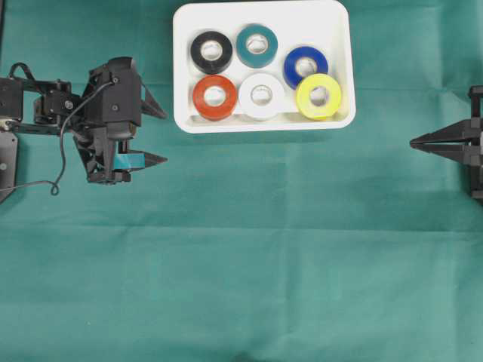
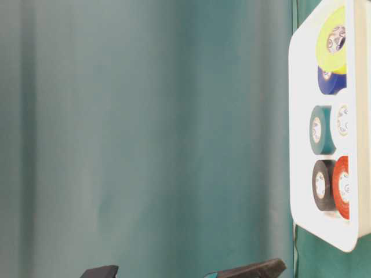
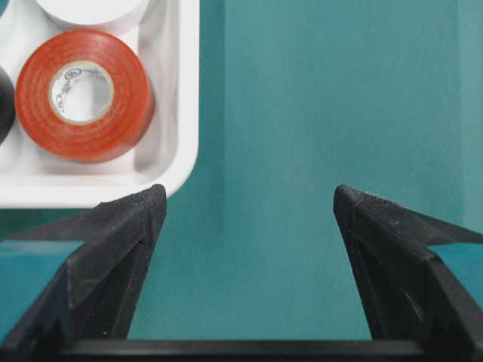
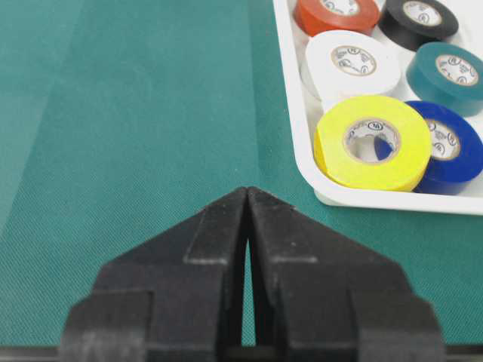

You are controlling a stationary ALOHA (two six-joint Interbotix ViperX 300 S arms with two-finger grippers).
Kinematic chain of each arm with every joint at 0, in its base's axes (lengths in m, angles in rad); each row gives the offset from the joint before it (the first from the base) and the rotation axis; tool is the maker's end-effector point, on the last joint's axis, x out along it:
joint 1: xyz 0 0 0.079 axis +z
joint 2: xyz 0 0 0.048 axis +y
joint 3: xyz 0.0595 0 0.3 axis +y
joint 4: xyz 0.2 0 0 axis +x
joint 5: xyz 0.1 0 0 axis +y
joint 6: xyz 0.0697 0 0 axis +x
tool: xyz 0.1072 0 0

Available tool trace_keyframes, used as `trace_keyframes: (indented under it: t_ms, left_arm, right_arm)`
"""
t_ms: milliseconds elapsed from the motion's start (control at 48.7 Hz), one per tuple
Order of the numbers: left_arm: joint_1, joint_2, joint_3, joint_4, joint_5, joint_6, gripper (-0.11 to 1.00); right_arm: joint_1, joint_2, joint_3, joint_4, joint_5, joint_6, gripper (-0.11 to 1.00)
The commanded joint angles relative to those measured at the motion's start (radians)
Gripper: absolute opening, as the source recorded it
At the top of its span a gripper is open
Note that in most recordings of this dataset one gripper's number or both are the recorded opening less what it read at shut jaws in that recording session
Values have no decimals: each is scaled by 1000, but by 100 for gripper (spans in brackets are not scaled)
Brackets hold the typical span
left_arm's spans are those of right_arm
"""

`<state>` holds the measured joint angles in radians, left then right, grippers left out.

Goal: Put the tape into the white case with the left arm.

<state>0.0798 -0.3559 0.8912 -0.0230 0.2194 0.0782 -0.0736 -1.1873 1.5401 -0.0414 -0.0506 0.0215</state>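
Since all six rolls already lie inside the white case (image 1: 260,119) and none shows on the cloth (image 1: 241,256), the task looks finished. The case is a shallow, round-cornered tray. The left gripper (image 1: 155,132) stands beside the case, wide and empty; the right gripper (image 1: 416,141), well apart from the case, is pinched closed. The yellow tape (image 1: 318,96) leans on the blue roll (image 1: 305,66).

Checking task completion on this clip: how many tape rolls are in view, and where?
6, all inside the white case: black, teal and blue along the far row; red, white and yellow along the near row. None visible on the cloth.
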Motion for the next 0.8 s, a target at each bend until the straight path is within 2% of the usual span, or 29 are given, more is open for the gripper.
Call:
trace_keyframes:
  t_ms: [0,308,780]
  left_arm:
    - [-6,-28,-5,-3,-6,0,89]
    - [-8,-146,60,-3,-9,-3,89]
    - [-8,-331,181,-5,-9,-51,89]
  right_arm:
    - [-2,6,-14,-2,-11,2,-9]
    - [-2,8,-12,0,-11,2,-9]
    - [-2,8,-12,0,-11,2,-9]
